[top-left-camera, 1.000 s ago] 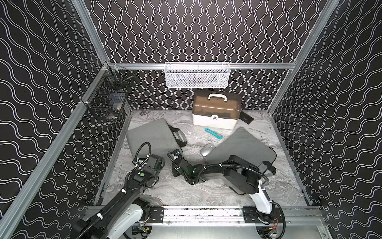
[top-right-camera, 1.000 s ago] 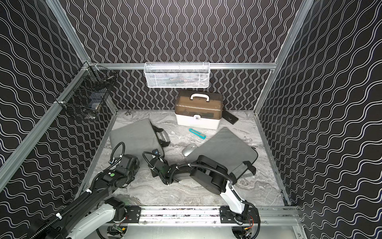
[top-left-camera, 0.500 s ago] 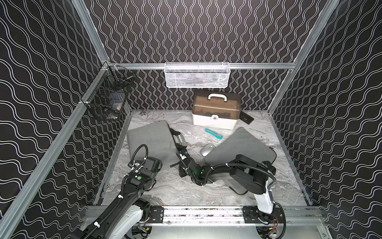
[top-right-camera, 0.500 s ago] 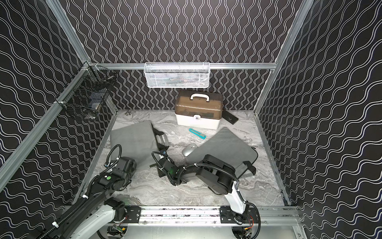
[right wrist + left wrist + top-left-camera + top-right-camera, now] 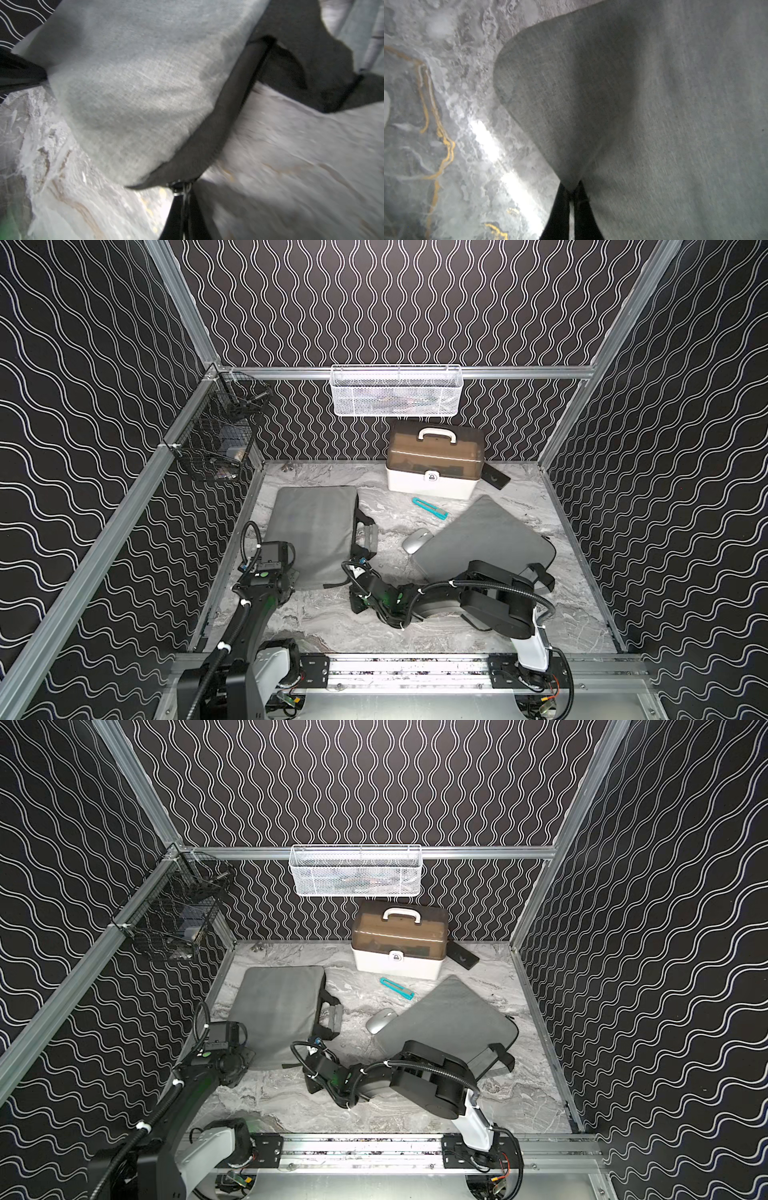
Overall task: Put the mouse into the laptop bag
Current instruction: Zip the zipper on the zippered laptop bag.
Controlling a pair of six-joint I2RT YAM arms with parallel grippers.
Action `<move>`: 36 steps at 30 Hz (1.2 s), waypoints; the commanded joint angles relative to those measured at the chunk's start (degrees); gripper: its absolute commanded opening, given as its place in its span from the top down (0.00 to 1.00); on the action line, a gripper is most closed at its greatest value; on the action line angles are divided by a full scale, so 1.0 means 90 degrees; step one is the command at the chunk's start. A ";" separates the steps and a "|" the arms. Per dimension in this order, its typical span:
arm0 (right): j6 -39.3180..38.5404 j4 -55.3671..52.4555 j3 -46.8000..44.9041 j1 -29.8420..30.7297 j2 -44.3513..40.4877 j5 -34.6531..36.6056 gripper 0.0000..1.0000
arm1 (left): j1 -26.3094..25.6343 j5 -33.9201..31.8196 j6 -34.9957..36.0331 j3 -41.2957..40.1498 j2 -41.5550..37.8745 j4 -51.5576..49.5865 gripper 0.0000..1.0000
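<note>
The silver mouse (image 5: 417,540) (image 5: 380,1021) lies on the marble table, against the edge of a second grey bag (image 5: 486,539). The grey laptop bag (image 5: 311,526) (image 5: 278,1002) lies flat at the left, with its black handles toward the mouse. My left gripper (image 5: 293,574) (image 5: 572,192) is shut on the bag's near fabric corner (image 5: 591,104). My right gripper (image 5: 351,570) (image 5: 184,191) is shut on the metal zipper pull at the bag's black-edged near right corner (image 5: 207,149). The mouse is in neither wrist view.
A brown-lidded white toolbox (image 5: 434,464) stands at the back, with a flat black item (image 5: 494,477) beside it. A teal cutter (image 5: 430,508) lies in front of it. A white mesh basket (image 5: 395,391) hangs on the back rail and a black wire basket (image 5: 216,443) on the left rail.
The laptop bag has swung from tilted to square with the table. My left gripper has moved left and my right gripper slightly nearer, both keeping their grip. The mouse has not moved.
</note>
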 commanded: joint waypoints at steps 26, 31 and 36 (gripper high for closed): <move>-0.1642 -0.0926 0.1627 -0.0054 0.1006 -0.1261 1.00 | 0.0827 0.3464 0.0315 -0.1011 -0.1171 -0.0121 0.20; -0.1647 -0.1003 0.1655 0.0097 0.0974 -0.1295 1.00 | 0.0822 0.3672 0.0118 -0.1241 -0.1088 0.0314 0.22; -0.1797 -0.1218 0.1780 0.0286 0.1041 -0.1021 1.00 | 0.0819 0.3494 0.0269 -0.1115 -0.0919 0.0343 0.64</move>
